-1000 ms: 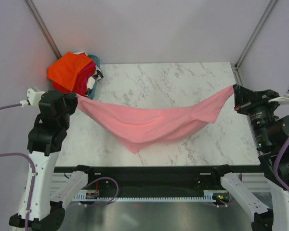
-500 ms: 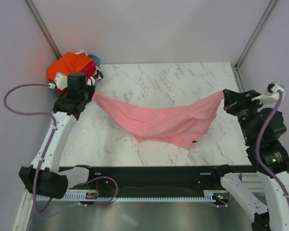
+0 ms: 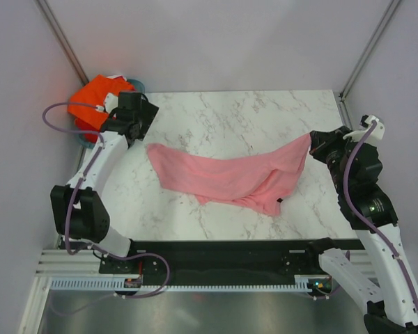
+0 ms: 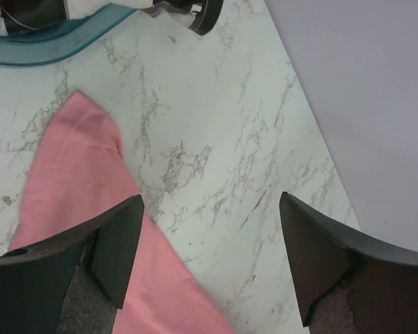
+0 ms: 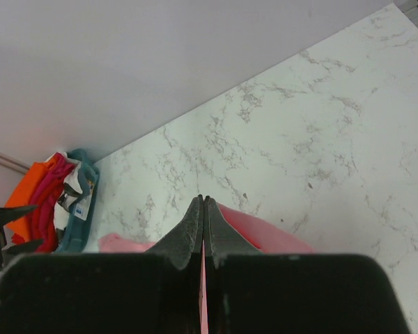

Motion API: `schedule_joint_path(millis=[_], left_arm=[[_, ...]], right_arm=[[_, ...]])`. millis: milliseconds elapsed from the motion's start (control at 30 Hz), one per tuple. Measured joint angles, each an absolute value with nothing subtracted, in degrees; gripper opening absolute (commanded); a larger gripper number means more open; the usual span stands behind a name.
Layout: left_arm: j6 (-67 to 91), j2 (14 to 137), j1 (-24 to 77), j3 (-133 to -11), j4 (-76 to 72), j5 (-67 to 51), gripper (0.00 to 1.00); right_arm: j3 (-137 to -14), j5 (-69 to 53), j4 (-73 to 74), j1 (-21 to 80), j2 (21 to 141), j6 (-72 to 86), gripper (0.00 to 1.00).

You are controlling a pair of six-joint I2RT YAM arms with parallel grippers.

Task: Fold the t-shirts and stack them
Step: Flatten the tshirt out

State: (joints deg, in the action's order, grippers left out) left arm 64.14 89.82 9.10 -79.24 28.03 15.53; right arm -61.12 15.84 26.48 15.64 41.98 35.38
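Marble-patterned white table (image 3: 230,115), one, enclosed by plain pale walls with a metal strut at each far corner.

Item 1. Pink t-shirt (image 3: 223,174), one. It lies rumpled across the middle of the table in the top view, stretching from 9 o'clock to 3 o'clock. The 9 o'clock end rests loose on the marble. The 3 o'clock corner is caught in a pincer.

Item 2. Teal basket (image 4: 49,50), one, at the table's 10 o'clock corner. It holds heaped cloth: an orange t-shirt (image 3: 90,104) on top and a magenta-red one (image 5: 47,202) beside it. How many more lie beneath cannot be told. A white tag (image 5: 80,202) in the basket carries print too small to read.

Item 3. Arms, two, white and black, each trailing a lilac cable.
- Left gripper (image 4: 210,209): at 10 o'clock, just beside the basket, with its fingers spread wide over bare marble. Nothing is between them, and the pink cloth sits near its left finger.
- Right gripper (image 5: 203,203): at 3 o'clock, with its fingers pressed together on the corner of the pink t-shirt. A sliver of pink shows in the seam between them.
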Motion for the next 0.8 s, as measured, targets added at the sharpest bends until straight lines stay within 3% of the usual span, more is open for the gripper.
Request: schedule_joint_path(millis=[133, 333, 533, 567, 667, 800], left_arm=[[63.8, 81.4, 9.8, -69.7, 27.0, 13.1, 0.73], [63.5, 65.9, 16.7, -52.5, 28.7, 11.8, 0.7], [64.3, 54.4, 26.3, -40.1, 29.4, 11.6, 0.52], [64.8, 53.8, 27.5, -39.0, 29.5, 11.6, 0.43], [66.8, 54.7, 32.0, -36.3, 29.8, 11.8, 0.34], [68.0, 61.5, 36.2, -36.2, 29.7, 12.1, 0.38]], right_arm=[[-59.8, 16.8, 25.3, 15.6, 41.2, 35.4, 0.0], [-58.1, 16.9, 23.8, 15.6, 41.8, 35.4, 0.0], [-55.1, 16.9, 22.9, 15.6, 41.9, 35.4, 0.0], [-54.6, 16.9, 22.9, 15.6, 41.8, 35.4, 0.0], [-53.4, 16.9, 22.9, 15.6, 41.5, 35.6, 0.0], [-52.9, 16.9, 22.7, 15.6, 41.1, 35.9, 0.0]])
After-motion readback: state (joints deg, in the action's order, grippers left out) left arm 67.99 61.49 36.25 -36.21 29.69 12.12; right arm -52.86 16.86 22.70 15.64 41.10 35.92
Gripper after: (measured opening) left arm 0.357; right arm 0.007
